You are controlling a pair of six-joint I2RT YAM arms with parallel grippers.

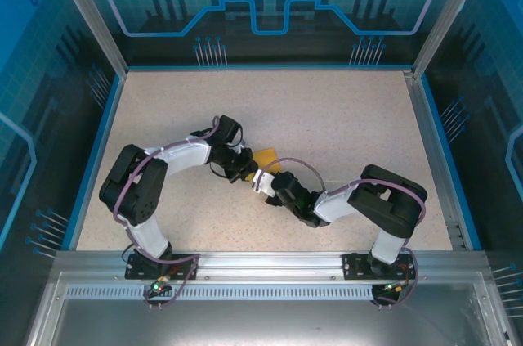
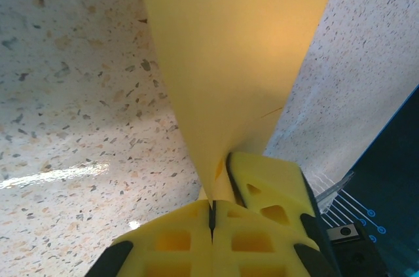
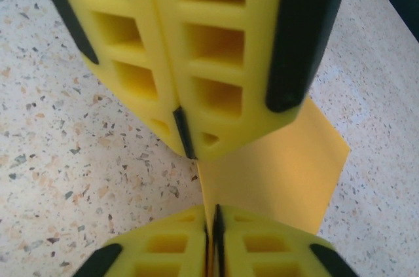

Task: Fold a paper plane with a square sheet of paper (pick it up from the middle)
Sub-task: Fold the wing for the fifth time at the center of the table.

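One sheet of paper (image 1: 268, 158), plain orange-yellow, sits over the middle of the table (image 1: 343, 117), pinched by one of two grippers. From above it juts out from their meeting tips toward one o'clock, and which edge is longer cannot be told. The left gripper (image 2: 211, 213) reaches in from nine o'clock, clenched on the sheet's near edge. The right gripper (image 3: 211, 221) comes in from four o'clock, tip to tip with the left, still closing on that edge.
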